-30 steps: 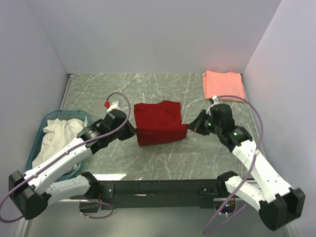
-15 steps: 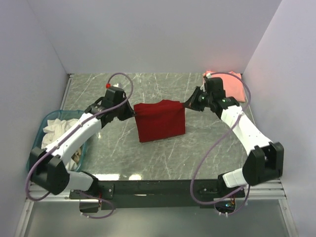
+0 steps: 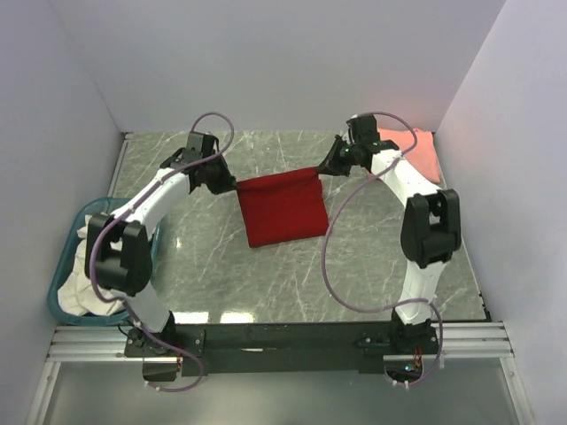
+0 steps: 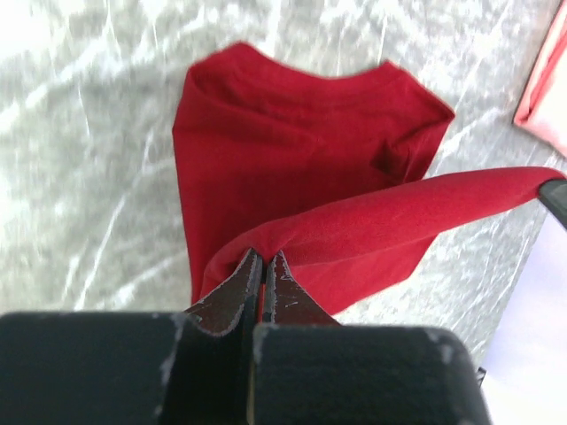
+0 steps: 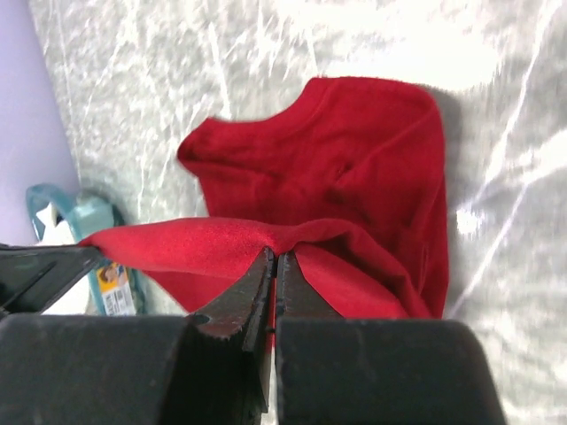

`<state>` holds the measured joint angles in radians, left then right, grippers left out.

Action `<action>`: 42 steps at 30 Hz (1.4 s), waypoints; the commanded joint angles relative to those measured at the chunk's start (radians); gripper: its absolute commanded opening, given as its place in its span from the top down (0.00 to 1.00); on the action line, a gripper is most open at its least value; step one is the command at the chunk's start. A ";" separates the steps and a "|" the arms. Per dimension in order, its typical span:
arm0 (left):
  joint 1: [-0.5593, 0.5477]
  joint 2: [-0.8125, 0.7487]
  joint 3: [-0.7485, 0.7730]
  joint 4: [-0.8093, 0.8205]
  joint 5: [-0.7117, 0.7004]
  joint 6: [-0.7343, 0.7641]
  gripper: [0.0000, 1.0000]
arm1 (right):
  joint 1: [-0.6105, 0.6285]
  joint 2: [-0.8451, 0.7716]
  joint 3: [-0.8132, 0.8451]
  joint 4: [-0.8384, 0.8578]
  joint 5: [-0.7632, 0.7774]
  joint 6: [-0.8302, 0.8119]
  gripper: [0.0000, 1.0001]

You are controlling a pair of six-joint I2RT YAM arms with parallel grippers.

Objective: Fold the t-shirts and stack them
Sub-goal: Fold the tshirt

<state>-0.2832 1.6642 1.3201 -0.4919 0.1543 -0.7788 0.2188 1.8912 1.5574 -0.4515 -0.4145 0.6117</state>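
Observation:
The deep red t-shirt (image 3: 282, 208) lies mid-table with its far edge lifted and pulled taut between both grippers. My left gripper (image 3: 235, 185) is shut on its left corner; the cloth (image 4: 301, 159) bunches at the fingertips in the left wrist view. My right gripper (image 3: 322, 170) is shut on its right corner; the red shirt (image 5: 354, 168) hangs below it in the right wrist view. The salmon-pink t-shirt (image 3: 418, 152) lies folded at the far right corner, partly behind the right arm, and shows in the left wrist view (image 4: 545, 97).
A teal basket (image 3: 75, 232) holding white cloth (image 3: 84, 292) stands at the left table edge, behind the left arm. White walls close in the far, left and right sides. The marble tabletop (image 3: 266, 283) ends at a black rail near the bases.
Both grippers moved toward the far wall, holding the red shirt's corners. Its lifted edge still stretches taut between them. The arms are extended further.

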 commanded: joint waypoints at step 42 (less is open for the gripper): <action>-0.257 0.244 -0.099 0.216 0.010 -0.060 0.99 | 0.203 0.010 -0.353 0.206 0.238 0.002 0.62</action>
<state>-0.5175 1.9141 1.2469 -0.3222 0.1909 -0.8177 0.4129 1.9347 1.2907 -0.3046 -0.2436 0.5781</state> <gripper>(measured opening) 0.013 0.383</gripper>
